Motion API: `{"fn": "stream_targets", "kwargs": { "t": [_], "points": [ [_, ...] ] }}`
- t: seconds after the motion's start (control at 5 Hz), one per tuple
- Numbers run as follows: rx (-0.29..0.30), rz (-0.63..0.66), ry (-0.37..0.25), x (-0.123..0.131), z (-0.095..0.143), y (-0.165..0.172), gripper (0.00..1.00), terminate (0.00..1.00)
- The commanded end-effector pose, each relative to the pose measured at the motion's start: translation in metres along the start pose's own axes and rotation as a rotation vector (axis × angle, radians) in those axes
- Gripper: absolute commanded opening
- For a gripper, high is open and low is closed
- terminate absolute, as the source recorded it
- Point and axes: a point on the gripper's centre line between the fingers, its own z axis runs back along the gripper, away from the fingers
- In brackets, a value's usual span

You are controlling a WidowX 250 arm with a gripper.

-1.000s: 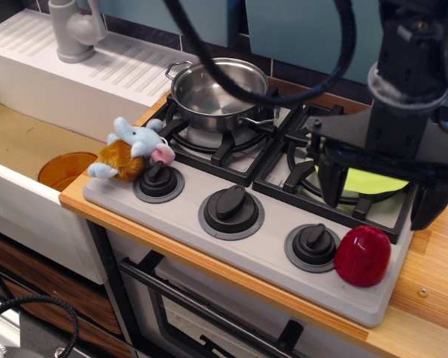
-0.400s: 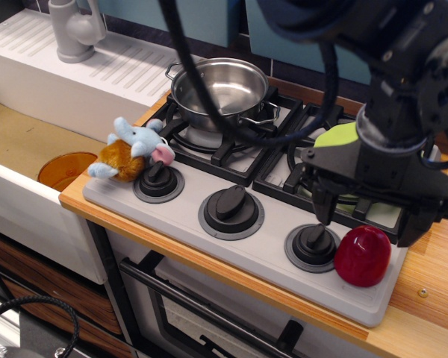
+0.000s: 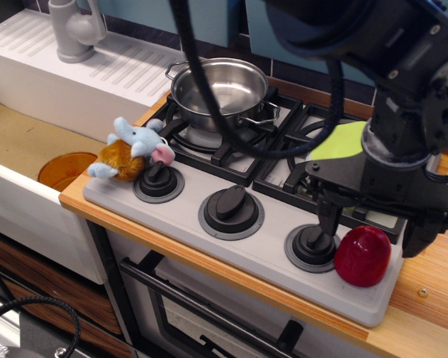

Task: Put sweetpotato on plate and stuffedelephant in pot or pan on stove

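Dark-red and glossy, the sweetpotato (image 3: 363, 256) is seen on the stove's (image 3: 231, 246) front right corner, not yet on the plate (image 3: 336, 142), which lies on the right burner, largely hidden by the arm. The elephant (image 3: 131, 150) rests at the stove's left edge; the pot (image 3: 218, 93) is empty. Neither step is judged done. The gripper (image 3: 369, 224) is spread wide above the sweetpotato, holding nothing. A wooden counter (image 3: 425, 291), a sink with an orange dish (image 3: 66, 170) and a faucet (image 3: 73, 30) are shown.
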Motion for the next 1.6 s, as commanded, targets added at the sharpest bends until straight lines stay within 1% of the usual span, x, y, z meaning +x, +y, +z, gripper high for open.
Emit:
{"fn": "stream_targets", "kwargs": {
  "t": [0.0, 0.6, 1.2, 1.4],
  "points": [
    [-0.030, -0.005, -0.045, 0.003, -0.006, -0.008, 1.00, 0.00],
    [-0.016, -0.001, -0.077, 0.002, -0.021, -0.008, 1.00, 0.00],
    [-0.006, 0.007, -0.094, 0.001, -0.025, -0.008, 1.00, 0.00],
    [-0.010, 0.013, -0.087, 0.001, -0.025, -0.009, 0.00, 0.00]
  ]
}}
